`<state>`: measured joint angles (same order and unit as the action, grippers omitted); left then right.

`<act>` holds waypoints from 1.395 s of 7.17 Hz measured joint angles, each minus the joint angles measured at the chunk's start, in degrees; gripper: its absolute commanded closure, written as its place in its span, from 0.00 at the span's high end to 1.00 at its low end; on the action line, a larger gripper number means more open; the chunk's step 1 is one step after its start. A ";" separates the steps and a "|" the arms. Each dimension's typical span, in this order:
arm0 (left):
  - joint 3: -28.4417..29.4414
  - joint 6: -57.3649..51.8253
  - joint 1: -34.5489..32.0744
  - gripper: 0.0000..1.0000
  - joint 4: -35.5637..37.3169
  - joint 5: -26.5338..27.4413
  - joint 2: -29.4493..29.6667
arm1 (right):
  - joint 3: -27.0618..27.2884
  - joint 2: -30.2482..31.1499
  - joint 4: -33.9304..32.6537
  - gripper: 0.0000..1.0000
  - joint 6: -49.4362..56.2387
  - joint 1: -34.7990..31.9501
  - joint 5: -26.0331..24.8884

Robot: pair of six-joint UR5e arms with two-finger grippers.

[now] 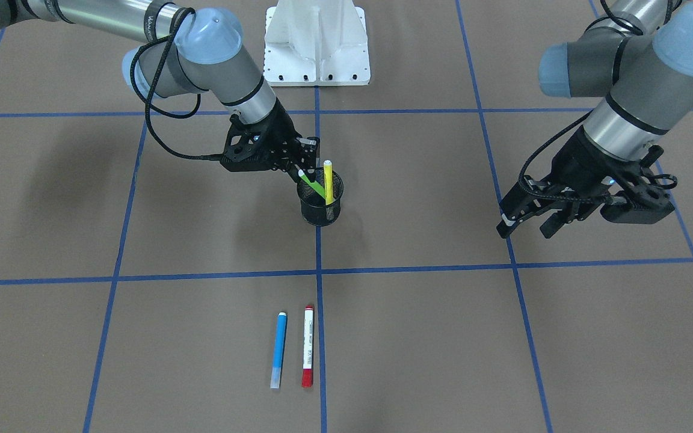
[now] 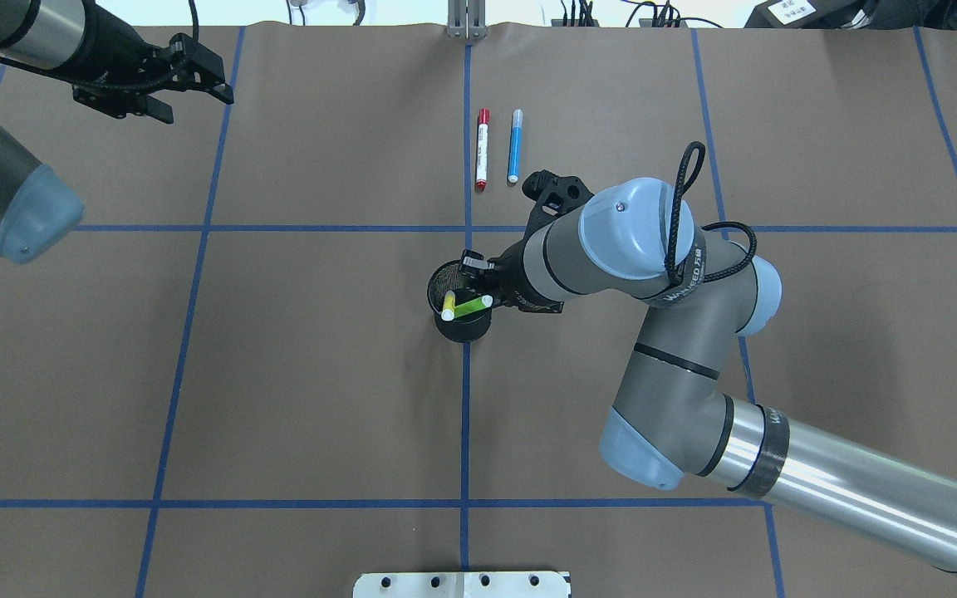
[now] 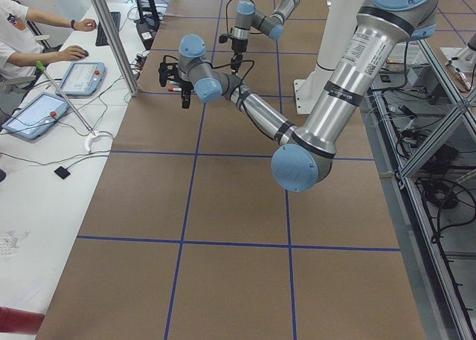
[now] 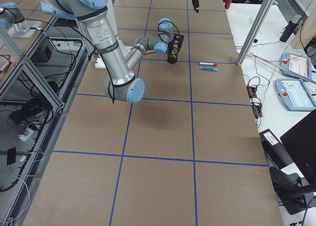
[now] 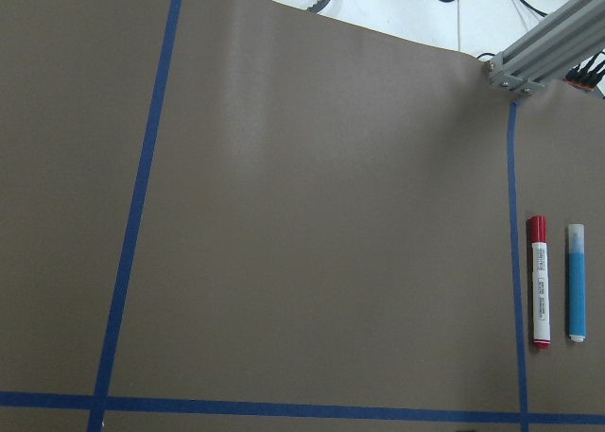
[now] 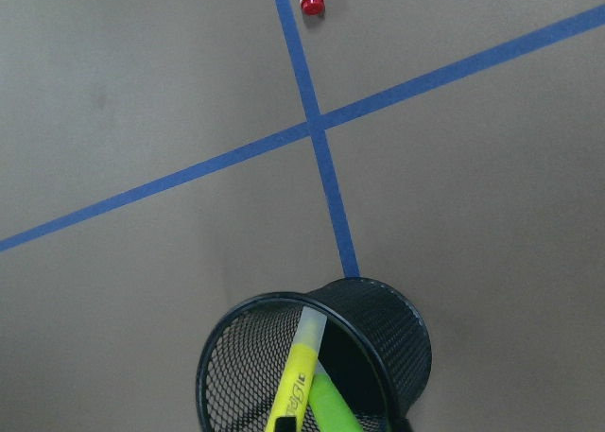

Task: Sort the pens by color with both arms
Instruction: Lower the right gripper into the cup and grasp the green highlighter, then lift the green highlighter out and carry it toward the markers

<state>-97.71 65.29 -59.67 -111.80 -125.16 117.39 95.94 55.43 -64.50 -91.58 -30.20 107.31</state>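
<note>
Four pens, one cup, two arms: my right gripper point(image 1: 305, 159) hangs at the rim of the single black wire-mesh cup point(image 1: 320, 210). Its jaws stand apart and grip nothing that I can make out. The white cap of the green pen point(image 1: 316, 187) lies against or just beside one finger; I cannot tell which. That pen leans across the cup. The yellow pen point(image 1: 328, 180) stands more upright in the same cup, just past the green one from my right jaws and close enough to crowd them.

The other two pens lie flat on the brown table cover point(image 1: 431, 337), well away from both pairs of jaws, on the far side of the cup from my base. The blue pen point(image 1: 279, 349) and the white-barrelled marker with red ends point(image 1: 308, 353) lie side by side and parallel, near each other but not touching. The marker is just beside a blue tape line point(image 1: 320, 337).

My left gripper point(image 1: 527, 227) hovers above the cover with its jaws wide and empty, well apart from the cup and from every pen. The loose pair lies off toward my right side.

Behind the cup stands one white pedestal base point(image 1: 316, 45). At a side desk, a person's hand point(image 3: 74, 53) rests near two control tablets point(image 3: 82, 78).
</note>
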 measured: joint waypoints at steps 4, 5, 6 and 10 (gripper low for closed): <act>-0.06 0.27 0.05 0.88 0.00 0.00 0.03 | 0.39 0.02 -0.12 0.00 0.07 0.02 0.33; -0.04 0.28 0.07 0.88 0.00 0.00 0.04 | 1.07 -0.05 -0.28 0.00 0.10 -0.40 0.57; 0.00 0.28 0.08 0.88 0.00 0.00 0.04 | 2.54 -0.13 -1.28 0.00 0.28 -1.54 0.93; 0.49 0.12 0.17 0.88 -0.08 0.00 0.04 | 7.49 -5.04 -13.66 0.00 3.72 -10.48 8.04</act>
<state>-97.22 65.41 -59.51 -111.88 -125.16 117.42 103.43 50.39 -78.16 -87.86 -40.68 115.36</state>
